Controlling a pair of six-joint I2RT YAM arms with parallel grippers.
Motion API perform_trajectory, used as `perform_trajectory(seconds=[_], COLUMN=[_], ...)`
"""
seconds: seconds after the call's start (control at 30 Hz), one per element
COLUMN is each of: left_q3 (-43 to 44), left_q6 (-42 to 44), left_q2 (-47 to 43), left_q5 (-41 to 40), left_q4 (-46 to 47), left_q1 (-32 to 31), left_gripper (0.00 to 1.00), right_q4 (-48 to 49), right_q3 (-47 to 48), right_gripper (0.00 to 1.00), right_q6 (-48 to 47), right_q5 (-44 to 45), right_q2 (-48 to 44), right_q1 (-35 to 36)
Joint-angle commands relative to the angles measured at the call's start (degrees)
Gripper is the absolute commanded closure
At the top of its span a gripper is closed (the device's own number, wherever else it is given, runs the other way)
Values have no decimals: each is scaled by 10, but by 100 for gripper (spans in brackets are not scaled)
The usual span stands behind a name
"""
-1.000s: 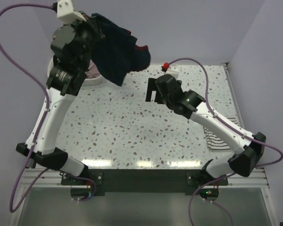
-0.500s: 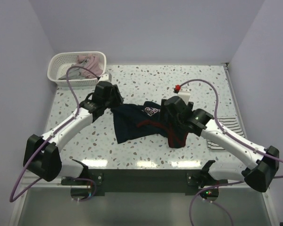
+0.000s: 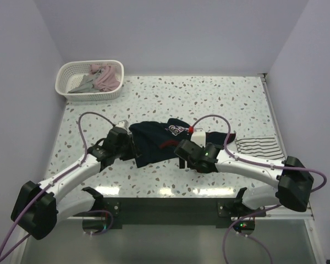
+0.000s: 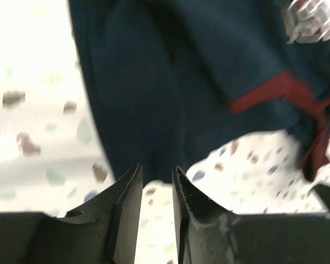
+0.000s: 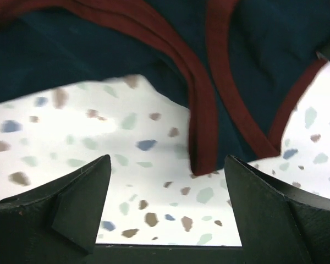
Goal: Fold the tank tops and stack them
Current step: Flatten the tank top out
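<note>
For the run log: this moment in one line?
navy tank top: lying on table | left gripper: open, empty | right gripper: open, at red trim

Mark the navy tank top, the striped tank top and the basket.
navy tank top (image 3: 151, 137): top external view, dark body cloth
striped tank top (image 3: 258, 147): top external view, middle of stripes
basket (image 3: 93, 95): top external view, front wall

Top camera sits high at the near edge, looking down over the whole speckled table (image 3: 209, 99). Left wrist camera rides low, peering past its own fingers (image 4: 124, 206), right up against the navy tank top (image 4: 170, 82). Right wrist camera, just as close, faces its red trim (image 5: 203, 110). All three share that garment.
</note>
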Motion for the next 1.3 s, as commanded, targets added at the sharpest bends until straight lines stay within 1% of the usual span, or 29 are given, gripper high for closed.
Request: perform_trajectory(seconds=[0.0, 0.1, 0.17, 0.23, 0.27, 0.33, 0.4, 0.43, 0.5, 0.53, 0.63, 0.67, 0.73, 0.77, 0.8, 0.83, 0.87, 0.9, 0.93, 0.97, 1.0, 1.03, 1.07, 1.1, 1.13, 1.17, 1.2, 1.23, 1.27], left_q3=[-28, -47, -58, -68, -71, -76, -83, -90, -99, -100, -100, -99, -97, -97, -95, -90, -87, -84, -77, -74, -72, -67, -64, -60, -57, -52, -47, -39, -36], left_q6=[-31, -34, -35, -37, -40, -49, -60, -63, -64, -64, -60, -59, -58, -58, -57, -56, -51, -49, -47, -42, -41, -40, -37, -37, -36, -34, -33, -32, -30], left_q2=[-31, -37, -28, -12, -7, 7, 9, 8, 13, 26, 59, 66, 80, 84, 88, 95, 97, 100, 101, 100, 97, 87, 80, 62, 51, 41, 31, 10, 1], left_q5=[10, 1, 6, 15, 15, 8, 0, -14, -21, -25, -26, -25, -29, -30, -31, -31, -32, -35, -41, -44, -47, -50, -51, -57, -63, -70, -78, -93, -99], left_q4=[-23, -28, -15, -5, 2, 4, 3, 3, 20, 25, 51, 59, 67, 74, 77, 77, 76, 72, 63, 57, 51, 37, 28, 18, -5, -21, -36, -65, -76], left_q1=[-15, -24, -25, -28, -29, -33, -34, -34, -34, -34, -34, -34, -34, -34, -34, -34, -34, -34, -34, -34, -34, -34, -34, -34, -34, -34, -34, -34, -34], left_gripper=[61, 52, 50, 50, 50, 51, 53, 53, 53, 53, 53, 54, 56, 59, 67, 73, 90, 97, 100, 100, 100, 100, 100, 100, 100, 100, 100, 100, 100], right_q4=[-19, -12, -1, 7, 16, 26, 20, 11, -21, -31, -82, -119, -147, -154, -157, -146, -101, -72, -38, 38, 72, 95, 114, 115, 114, 108, 100, 90, 68], right_q3=[-50, -83, -100, -108, -112, -113, -105, -97, -67, -54, 9, 48, 84, 117, 134, 149, 185, 206, 227, 270, 297, 377, 429, 485, 600, 658, 716, 828, 879], right_gripper=[13, 15, 17, 18, 22, 24, 34, 47, 63, 75, 90, 92, 95, 95, 95, 95, 96, 97, 98, 98, 98, 98, 99, 100, 100, 100, 97, 94, 92], right_q6=[69, 89, 96, 100, 102, 103, 108, 115, 117, 111, 100, 100, 96, 82, 68, 13, -25, -64, -142, -181, -218, -275, -296, -315, -345, -358, -370, -382, -384], right_q5=[30, 16, 9, 11, 12, 11, 22, 35, 58, 83, 133, 150, 176, 203, 211, 216, 193, 170, 154, 124, 108, 93, 77, 55, 46, 36, 20, 11, 2], right_q2=[-13, -25, -26, -19, -5, 9, 29, 34, 33, 32, 43, 49, 57, 58, 60, 65, 68, 76, 96, 114, 135, 202, 240, 277, 322, 398, 442, 479, 551], right_q1=[1, 1, 2, 2, 2, 2, 3, 2, 2, 2, 1, 1, 1, -1, -19, -35, -58, -115, -142, -166, -207, -227, -242, -262, -267, -269, -269, -269, -270])
